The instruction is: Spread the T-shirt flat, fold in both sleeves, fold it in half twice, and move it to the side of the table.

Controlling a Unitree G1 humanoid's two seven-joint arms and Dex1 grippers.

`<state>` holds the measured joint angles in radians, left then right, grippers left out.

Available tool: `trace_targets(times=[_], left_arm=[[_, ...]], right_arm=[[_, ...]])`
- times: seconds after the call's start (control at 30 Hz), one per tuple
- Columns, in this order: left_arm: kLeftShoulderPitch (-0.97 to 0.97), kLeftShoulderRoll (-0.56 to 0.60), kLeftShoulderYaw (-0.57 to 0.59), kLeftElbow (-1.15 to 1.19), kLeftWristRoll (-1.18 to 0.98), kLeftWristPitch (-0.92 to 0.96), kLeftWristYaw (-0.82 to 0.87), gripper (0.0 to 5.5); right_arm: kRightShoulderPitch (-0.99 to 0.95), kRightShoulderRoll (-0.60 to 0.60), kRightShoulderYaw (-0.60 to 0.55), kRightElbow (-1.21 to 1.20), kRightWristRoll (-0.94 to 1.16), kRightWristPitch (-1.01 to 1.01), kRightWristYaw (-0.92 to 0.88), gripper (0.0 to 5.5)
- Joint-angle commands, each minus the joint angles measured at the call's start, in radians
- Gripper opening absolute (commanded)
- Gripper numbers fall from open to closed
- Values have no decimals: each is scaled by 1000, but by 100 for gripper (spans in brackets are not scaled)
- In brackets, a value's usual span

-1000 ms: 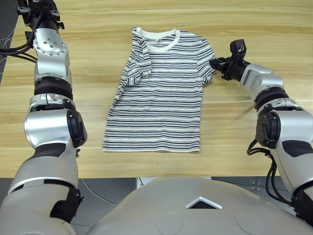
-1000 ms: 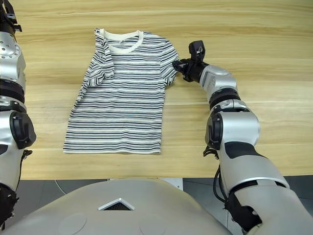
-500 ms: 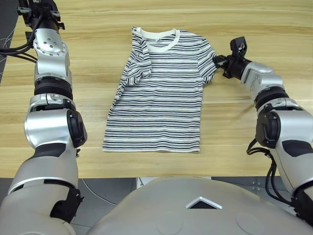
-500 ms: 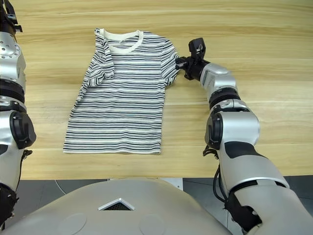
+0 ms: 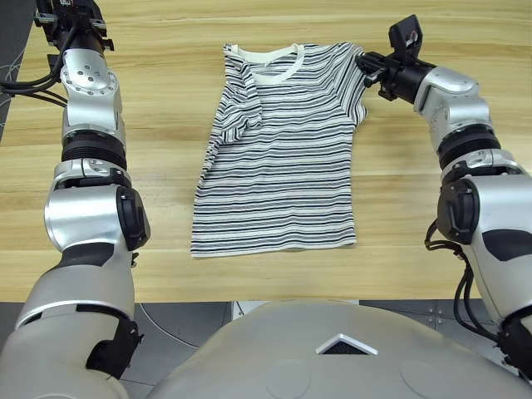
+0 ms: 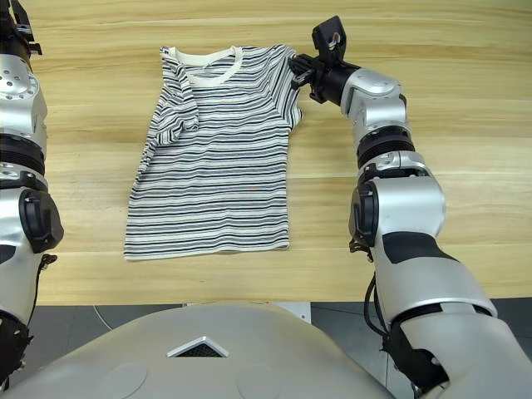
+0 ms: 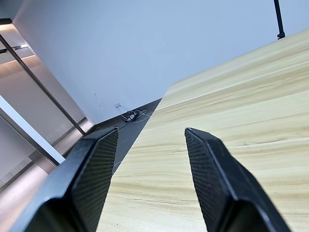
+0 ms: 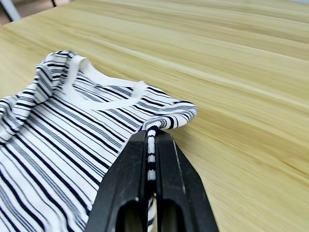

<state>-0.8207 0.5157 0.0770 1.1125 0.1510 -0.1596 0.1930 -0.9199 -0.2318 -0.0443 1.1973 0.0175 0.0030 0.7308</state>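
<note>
**A:** so what's it up to with the shirt?

**B:** the striped T-shirt (image 5: 278,150) lies in the middle of the table (image 5: 158,166), collar (image 5: 268,56) at 12 o'clock, hem (image 5: 274,247) at 6. The left sleeve (image 5: 237,112) is already tucked in over the chest. Now the right gripper (image 5: 363,65) is clamped on the edge of the right sleeve (image 8: 169,118), up at the shirt's 1 o'clock corner. The left gripper (image 7: 150,136) hangs partly open, holding nothing, off at 10 o'clock.

**A:** any tips for this fold?

**B:** imo lift just enough to clear the body, carry it toward 9 o'clock, lay the sleeve flat, then release. Drag it too low and the whole shirt probably skews.
</note>
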Motion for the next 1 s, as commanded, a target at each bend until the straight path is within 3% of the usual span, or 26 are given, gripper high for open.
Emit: trace_targets(times=[0.03,0.53,0.83,1.0], left_arm=[[-9,-14,-1,10,-3,8,-10,257],[-25,-31,1,29,-5,4,-10,257],[-21,-34,2,32,-7,2,-10,257],[-17,-34,3,35,-6,2,-10,257]], right_arm=[[-32,41,48,-40,-30,9,24,14],[-37,194,160,23,-106,32,-28,14],[-18,243,151,100,-120,27,-80,14],[-25,251,126,95,-102,11,-48,101]])
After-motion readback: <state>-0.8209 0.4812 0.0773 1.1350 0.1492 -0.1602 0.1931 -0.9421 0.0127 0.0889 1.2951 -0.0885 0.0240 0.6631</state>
